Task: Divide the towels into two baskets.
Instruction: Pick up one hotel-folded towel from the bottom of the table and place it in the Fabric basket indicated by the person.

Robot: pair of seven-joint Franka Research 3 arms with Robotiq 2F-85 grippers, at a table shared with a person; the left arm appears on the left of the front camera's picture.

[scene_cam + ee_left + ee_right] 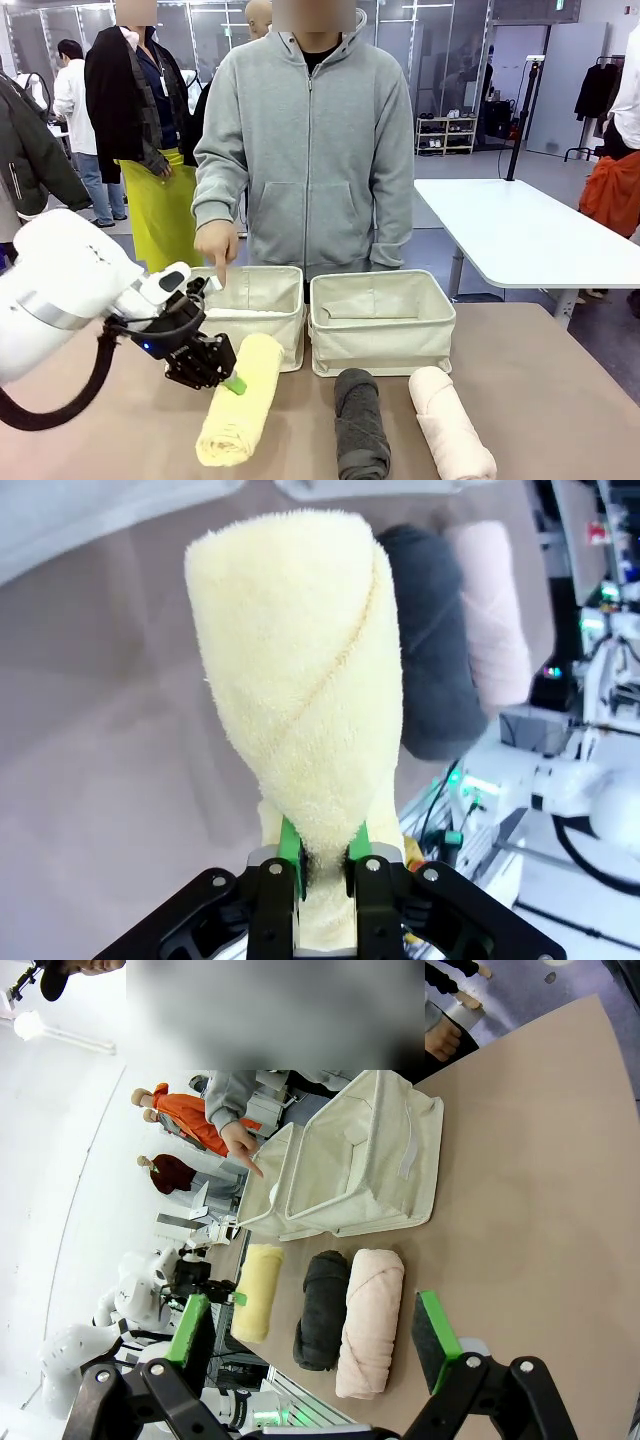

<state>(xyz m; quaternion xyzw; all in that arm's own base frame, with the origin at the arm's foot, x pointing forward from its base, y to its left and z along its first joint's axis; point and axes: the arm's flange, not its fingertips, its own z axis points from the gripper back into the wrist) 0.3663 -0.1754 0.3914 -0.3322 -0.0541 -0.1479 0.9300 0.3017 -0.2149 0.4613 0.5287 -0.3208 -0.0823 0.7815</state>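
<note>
Your left gripper (232, 381) is pinching the middle of the pale yellow rolled terry towel (238, 412). The towel is held above the brown table (545, 385) at six o'clock of the left cream canvas basket (265, 292). At its three o'clock lie the dark grey rolled towel (360, 425) and the pale pink rolled towel (450, 425), both at six o'clock of the matching right basket (380, 338). A person's hand (215, 245) points down at the left basket. Your right gripper (313, 1326) is spread wide and holds nothing.

Beyond my brown tabletop (560, 380) I see a white table (520, 235), a low shelf rack (446, 135), grey floor (450, 167) and glass partitions (450, 60).
</note>
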